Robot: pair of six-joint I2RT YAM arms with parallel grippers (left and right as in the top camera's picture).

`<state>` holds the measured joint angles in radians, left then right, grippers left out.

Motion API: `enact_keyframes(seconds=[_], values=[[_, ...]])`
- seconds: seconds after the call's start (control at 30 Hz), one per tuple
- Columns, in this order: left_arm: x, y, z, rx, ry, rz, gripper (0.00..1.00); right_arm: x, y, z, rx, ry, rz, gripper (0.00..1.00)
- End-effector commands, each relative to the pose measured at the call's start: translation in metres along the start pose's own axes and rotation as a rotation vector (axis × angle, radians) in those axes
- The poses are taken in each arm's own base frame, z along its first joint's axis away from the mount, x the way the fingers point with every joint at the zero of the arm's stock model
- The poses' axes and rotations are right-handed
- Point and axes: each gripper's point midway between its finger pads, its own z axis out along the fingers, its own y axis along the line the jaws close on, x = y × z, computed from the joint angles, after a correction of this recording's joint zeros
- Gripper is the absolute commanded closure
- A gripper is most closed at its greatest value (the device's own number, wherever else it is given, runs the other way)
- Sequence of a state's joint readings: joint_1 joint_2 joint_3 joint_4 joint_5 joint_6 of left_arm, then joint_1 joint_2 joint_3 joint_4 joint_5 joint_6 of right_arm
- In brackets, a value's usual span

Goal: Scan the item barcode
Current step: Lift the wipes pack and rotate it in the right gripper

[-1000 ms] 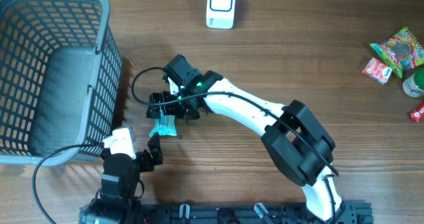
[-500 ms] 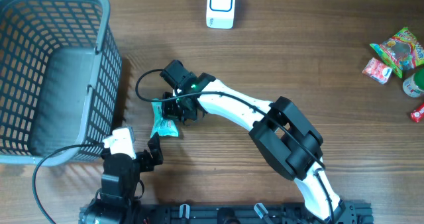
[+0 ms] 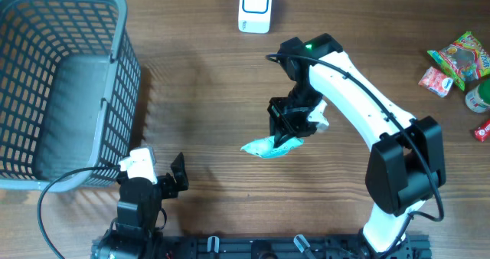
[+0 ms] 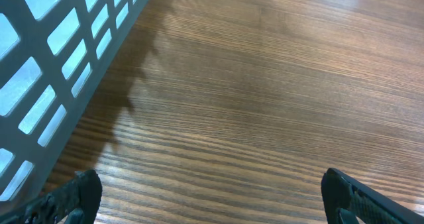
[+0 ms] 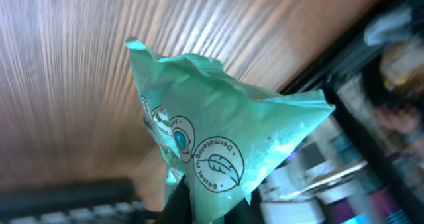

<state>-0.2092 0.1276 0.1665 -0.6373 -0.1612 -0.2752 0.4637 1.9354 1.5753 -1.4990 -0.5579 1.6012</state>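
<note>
teal packet (image 3: 266,146) lifted, carried away from basket (image 3: 126,83)

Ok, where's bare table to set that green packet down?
Widest bare wood lies between the basket and the right end effector holding the green packet, below the white scanner. Another patch lies along the top, between scanner and snacks. Crowded: the far right edge, where the snacks cluster.
</note>
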Motion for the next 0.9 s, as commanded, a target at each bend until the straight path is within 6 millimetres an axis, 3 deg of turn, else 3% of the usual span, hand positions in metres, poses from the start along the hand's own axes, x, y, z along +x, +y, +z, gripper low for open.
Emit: enact_keyframes(seconds=[0.0,0.1,0.17,0.2,0.27,0.3,0.37,0.5,0.67,0.8,0.87], values=[[0.001,0.003,0.001,-0.014,-0.002,0.005,0.00,0.004,-0.001,0.001,0.007,0.017,0.441,0.96],[0.001,0.003,0.001,-0.014,-0.003,0.005,0.00,-0.014,0.005,0.000,-0.041,-0.078,0.432,0.96],[0.001,0.003,0.001,-0.014,-0.003,0.005,0.00,-0.028,0.017,-0.003,-0.079,-0.164,0.082,0.96],[0.001,0.003,0.001,-0.014,-0.003,0.005,0.00,-0.041,0.034,-0.007,-0.113,-0.263,-0.230,0.96],[0.001,0.003,0.001,-0.014,-0.003,0.005,0.00,-0.039,0.045,-0.009,-0.126,-0.278,-0.464,0.96],[0.001,0.003,0.001,-0.014,-0.002,0.005,0.00,-0.034,0.040,-0.007,-0.115,-0.244,-0.443,0.96],[0.001,0.003,0.001,-0.014,-0.003,0.005,0.00,-0.005,0.007,0.000,-0.028,-0.029,-0.172,0.96],[0.001,0.003,0.001,-0.014,-0.002,0.005,0.00,0.048,0.005,-0.007,-0.035,0.280,-0.137,0.96],[0.001,0.003,0.001,-0.014,-0.003,0.005,0.00,0.056,0.000,-0.010,-0.033,0.331,-0.213,0.96],[0.001,0.003,0.001,-0.014,-0.003,0.005,0.00,0.058,-0.011,-0.011,0.059,0.347,0.111,0.96],[0.001,0.003,0.001,-0.014,-0.003,0.005,0.00,0.074,-0.009,-0.019,0.067,0.453,0.158,0.96]])
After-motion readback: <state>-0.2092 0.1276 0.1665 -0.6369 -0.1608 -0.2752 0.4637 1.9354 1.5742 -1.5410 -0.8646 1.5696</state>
